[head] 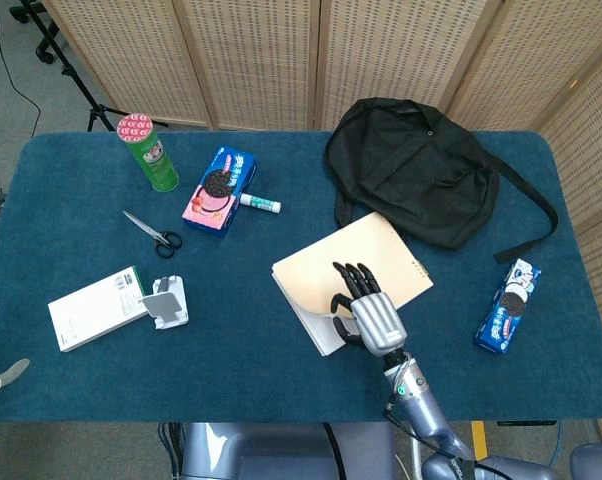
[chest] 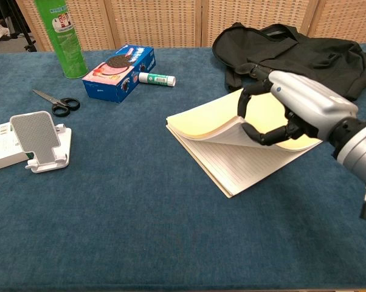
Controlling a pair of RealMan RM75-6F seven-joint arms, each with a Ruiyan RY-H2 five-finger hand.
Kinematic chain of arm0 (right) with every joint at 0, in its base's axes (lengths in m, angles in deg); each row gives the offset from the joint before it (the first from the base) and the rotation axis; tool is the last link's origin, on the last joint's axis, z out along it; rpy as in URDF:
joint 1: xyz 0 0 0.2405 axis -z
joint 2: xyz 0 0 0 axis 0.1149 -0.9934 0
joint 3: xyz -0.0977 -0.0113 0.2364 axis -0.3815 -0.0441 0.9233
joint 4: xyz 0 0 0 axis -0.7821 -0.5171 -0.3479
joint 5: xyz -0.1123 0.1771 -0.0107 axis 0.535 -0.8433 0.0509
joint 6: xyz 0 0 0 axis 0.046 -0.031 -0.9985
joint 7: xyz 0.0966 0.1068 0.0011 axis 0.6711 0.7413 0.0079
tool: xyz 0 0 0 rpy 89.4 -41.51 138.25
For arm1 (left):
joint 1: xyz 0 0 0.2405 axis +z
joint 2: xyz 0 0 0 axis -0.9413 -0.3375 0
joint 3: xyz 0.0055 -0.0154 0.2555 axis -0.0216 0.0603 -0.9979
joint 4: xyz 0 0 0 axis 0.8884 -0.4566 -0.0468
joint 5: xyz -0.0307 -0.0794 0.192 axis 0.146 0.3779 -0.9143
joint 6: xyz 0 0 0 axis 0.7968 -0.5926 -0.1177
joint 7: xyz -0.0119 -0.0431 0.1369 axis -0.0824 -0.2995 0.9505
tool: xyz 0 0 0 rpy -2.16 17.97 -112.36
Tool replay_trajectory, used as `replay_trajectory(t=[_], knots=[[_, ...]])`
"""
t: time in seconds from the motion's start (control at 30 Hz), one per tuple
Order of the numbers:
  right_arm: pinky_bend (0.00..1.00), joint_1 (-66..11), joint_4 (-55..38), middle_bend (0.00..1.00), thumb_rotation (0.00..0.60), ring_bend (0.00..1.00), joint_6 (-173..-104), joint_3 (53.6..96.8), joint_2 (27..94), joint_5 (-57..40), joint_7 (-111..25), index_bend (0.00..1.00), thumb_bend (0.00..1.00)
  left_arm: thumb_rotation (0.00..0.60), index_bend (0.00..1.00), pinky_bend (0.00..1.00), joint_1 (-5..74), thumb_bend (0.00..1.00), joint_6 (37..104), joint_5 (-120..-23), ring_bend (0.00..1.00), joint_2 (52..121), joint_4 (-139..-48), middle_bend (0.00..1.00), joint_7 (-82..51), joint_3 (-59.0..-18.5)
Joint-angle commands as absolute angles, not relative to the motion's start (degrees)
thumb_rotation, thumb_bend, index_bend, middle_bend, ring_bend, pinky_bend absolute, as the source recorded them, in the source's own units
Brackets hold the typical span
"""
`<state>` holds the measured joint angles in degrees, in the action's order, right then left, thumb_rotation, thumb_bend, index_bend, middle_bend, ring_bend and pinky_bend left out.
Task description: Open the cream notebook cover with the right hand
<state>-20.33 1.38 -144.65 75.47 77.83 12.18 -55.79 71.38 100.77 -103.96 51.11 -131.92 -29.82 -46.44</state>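
Observation:
The cream notebook [head: 366, 255] lies right of the table's middle, next to the black backpack. My right hand [chest: 292, 106] grips the near corner of its cover [chest: 213, 118] between fingers above and thumb below. The cover is lifted and curled upward, still down along its far edge. A lined page [chest: 244, 161] shows beneath it. In the head view the right hand [head: 371, 310] sits over the notebook's near part. A pale tip [head: 3, 374] at the lower left edge may belong to my left hand; how its fingers lie is hidden.
A black backpack [head: 411, 170] lies behind the notebook. A blue cookie pack [head: 509, 305] sits at the right. To the left are a cookie box [head: 221, 190], glue stick [head: 259, 203], green can [head: 151, 150], scissors [head: 151, 232], phone stand [head: 166, 303] and white box [head: 91, 308].

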Motion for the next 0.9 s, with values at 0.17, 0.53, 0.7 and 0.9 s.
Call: replay_trajectory(t=[0.17,0.53,0.7,0.9], knots=[[0.00,-19.9,6.7,0.05,0.600,0.00,-143.2,83.4,74.0,1.8,-48.7,0.68,1.00,0.600,0.00,0.00,71.4,0.00,100.7,-104.1,0.00,51.1,-132.0,0.00,-29.8,-46.5],[0.00,-20.1,8.1,0.05,0.600,0.00,-143.4,94.4,69.7,-11.2,-43.0,0.69,1.00,0.600,0.00,0.00,71.2,0.00,100.4,-104.1,0.00,51.2,-132.2,0.00,-29.3,-46.5],[0.00,-20.5,6.5,0.06,0.600,0.00,-143.2,100.8,69.1,-20.8,-40.2,0.70,1.00,0.600,0.00,0.00,71.1,0.00,100.2,-104.1,0.00,51.3,-132.4,0.00,-28.7,-46.5],[0.00,-22.6,1.9,0.05,0.600,0.00,-140.3,109.2,67.2,-34.1,-37.9,0.70,1.00,0.600,0.00,0.00,70.9,0.00,99.6,-103.7,0.00,51.5,-132.9,0.00,-27.6,-46.4]])
